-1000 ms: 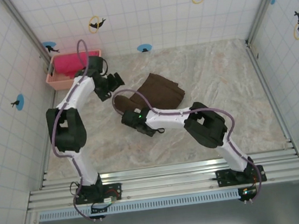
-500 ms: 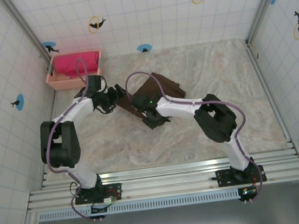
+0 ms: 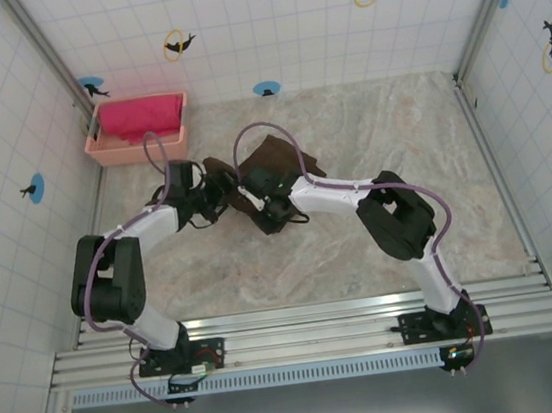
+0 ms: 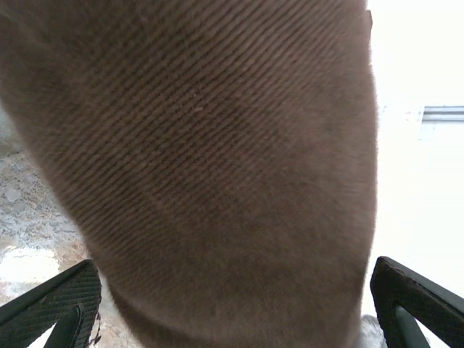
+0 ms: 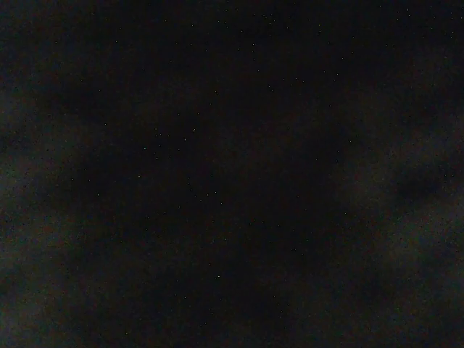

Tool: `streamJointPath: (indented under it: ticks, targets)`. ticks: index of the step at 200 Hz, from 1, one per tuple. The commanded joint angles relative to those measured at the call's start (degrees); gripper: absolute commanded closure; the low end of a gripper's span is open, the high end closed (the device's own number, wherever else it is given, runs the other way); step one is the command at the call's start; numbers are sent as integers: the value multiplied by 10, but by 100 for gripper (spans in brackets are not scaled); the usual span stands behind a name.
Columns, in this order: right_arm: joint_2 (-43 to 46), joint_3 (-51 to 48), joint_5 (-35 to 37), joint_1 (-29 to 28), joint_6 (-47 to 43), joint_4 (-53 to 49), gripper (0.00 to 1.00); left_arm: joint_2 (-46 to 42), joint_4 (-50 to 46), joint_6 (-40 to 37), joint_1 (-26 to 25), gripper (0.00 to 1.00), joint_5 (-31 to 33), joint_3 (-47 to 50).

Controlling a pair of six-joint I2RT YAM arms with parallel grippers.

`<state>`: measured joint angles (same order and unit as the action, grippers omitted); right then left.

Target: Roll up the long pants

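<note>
One pair of long pants [image 3: 280, 158] is lying on one bench [image 3: 410, 150]; one pink cloth [image 3: 142, 114] is sitting in one basket [image 3: 136, 147]; two robot arms are leaning over the bench, one left arm [image 3: 142, 226] and one right arm [image 3: 340, 194].

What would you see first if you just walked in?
The left gripper and the right gripper crowd onto the long pants, a brown heap in the middle of the table. A bright pink cloth sits in a basket in the far left corner.

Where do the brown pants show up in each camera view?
Top external: long pants mid-table, where the two arms meet.
Left wrist: they fill most of the frame, between the left gripper's fingers.
Right wrist: too dark to tell.
Shared landmark: marbled tabletop, left edge of the wrist view.
</note>
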<state>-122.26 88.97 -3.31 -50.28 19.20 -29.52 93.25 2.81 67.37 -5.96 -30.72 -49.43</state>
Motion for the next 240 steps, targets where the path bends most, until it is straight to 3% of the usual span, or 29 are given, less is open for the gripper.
streamJointPath:
  ticks: [1,56,71,79,91,95,100,102,145,156,163,174,187,240]
  targets:
    - [-90,-52,-102,-8,15,-53,100,21,62,24,-4,2,7,5]
    - [-87,-64,-118,-5,10,-50,100,47,73,14,-4,3,40,20]
    - [-85,-70,-118,-4,9,-49,100,38,45,-4,-4,7,58,29]
    - [-84,-73,-118,-3,9,-48,100,32,31,-13,-3,15,66,34]
    - [-83,-76,-118,-1,7,-48,100,27,6,-28,-4,36,77,35]
    - [-82,-77,-118,-1,7,-48,100,26,-1,-33,-4,49,80,34]
    - [-81,-78,-118,-1,5,-48,100,25,-14,-38,-4,88,85,32]
    - [-81,-79,-117,-1,5,-48,100,25,-24,-39,-4,99,88,29]
    - [-63,-75,-77,2,-7,-69,100,38,-177,-88,-8,100,138,-38]
    - [-44,-73,-41,-1,-11,-81,75,52,-226,-101,-11,100,151,-65]
    - [-26,-72,-11,-4,-13,-88,49,62,-254,-107,-13,100,152,-83]
    - [5,-66,37,-12,-17,-102,31,81,-298,-110,-17,100,157,-111]
    - [36,-48,100,-21,-18,-129,0,102,-354,-112,-22,100,173,-142]
    - [78,84,296,-93,-44,-196,1,212,-526,-96,-44,100,194,-283]
